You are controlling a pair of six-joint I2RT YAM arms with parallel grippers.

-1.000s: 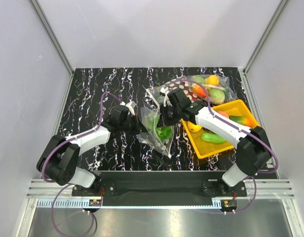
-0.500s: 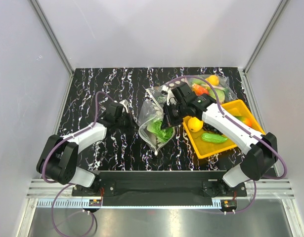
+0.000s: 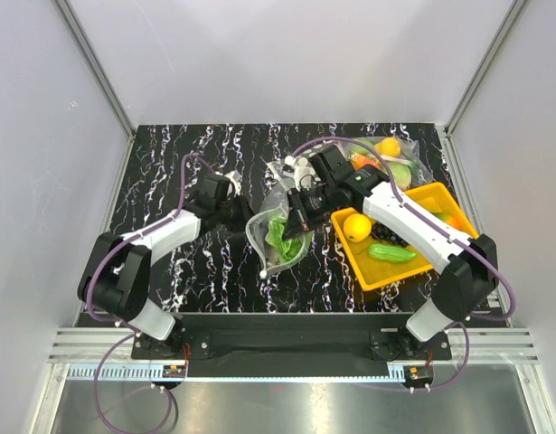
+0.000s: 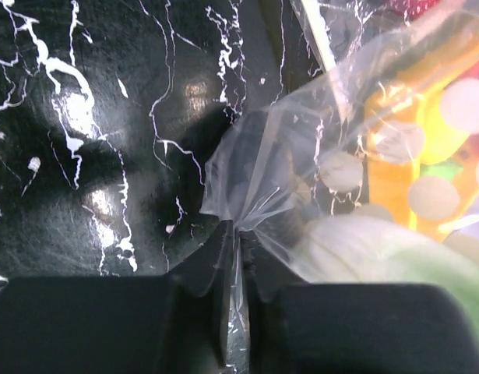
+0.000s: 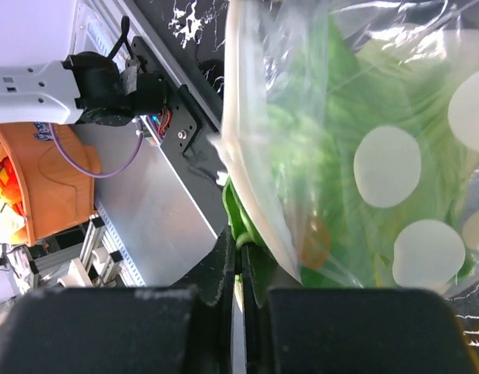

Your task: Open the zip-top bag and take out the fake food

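Note:
The zip-top bag [image 3: 262, 237], clear with white dots, hangs just above the table between both arms. My left gripper [image 3: 239, 214] is shut on a bunched corner of its film, which shows between the jaws in the left wrist view [image 4: 237, 234]. The green lettuce [image 3: 283, 237] fills the bag [image 5: 387, 167] and pokes out past the white zip strip [image 5: 247, 148]. My right gripper [image 3: 299, 220] is shut on that protruding leaf edge [image 5: 237, 214]. The yellow lemon [image 3: 356, 226] lies in the yellow tray [image 3: 391, 278].
The tray at the right also holds a cucumber [image 3: 391, 253], black grapes [image 3: 386, 236] and a peach [image 3: 445, 221]. Another clear bag of toy fruit [image 3: 391, 161] lies behind it, under the right arm. The aluminium frame rail [image 3: 278, 344] runs along the near edge.
The bag has been drawn left and up, its lower corner swinging in from the right. My right gripper turned and moved slightly left. The left gripper crept toward the far side of the table.

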